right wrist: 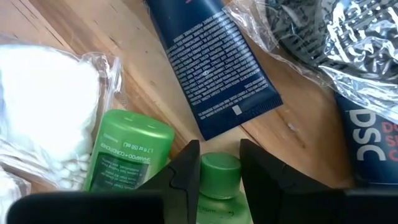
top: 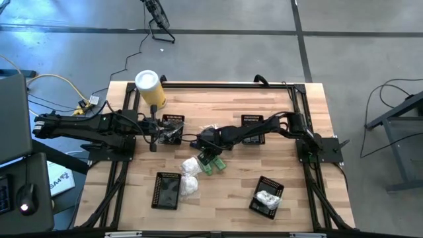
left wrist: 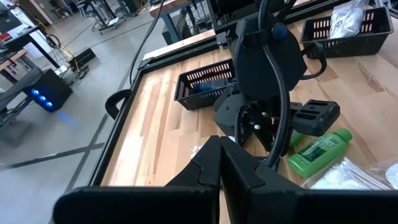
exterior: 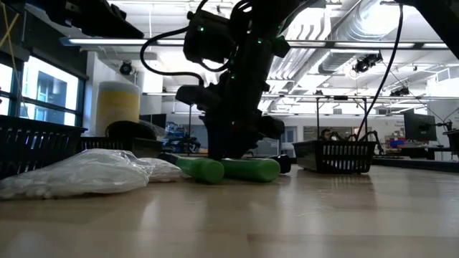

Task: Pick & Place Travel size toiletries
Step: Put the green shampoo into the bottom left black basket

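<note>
Two small green bottles lie side by side on the wooden table (top: 277,165) at its middle, one (right wrist: 127,152) beside a white packet (right wrist: 43,106), the other (right wrist: 217,199) between my right gripper's fingers. My right gripper (right wrist: 219,165) reaches down onto them (top: 213,164) and is shut on that bottle's cap. A dark blue tube (right wrist: 211,62) and a silvery-clear packet (right wrist: 336,43) lie flat just beyond. My left gripper (left wrist: 221,158) hangs shut and empty over the table's left part (top: 155,135). My right gripper pinches the green bottle's round cap (right wrist: 219,169) between its two fingers (right wrist: 186,169), one on each side. The fingers come steeply from above, slanting down. The bottle lies on its side on the table (exterior: 251,170), next to the other green bottle (exterior: 197,168).
Black mesh baskets stand at the far middle (top: 173,124) (top: 252,124), near left (top: 166,190) and near right (top: 268,196). A tall yellow canister (top: 149,88) stands at the far left. Two white packets (top: 190,175) lie left of the bottles.
</note>
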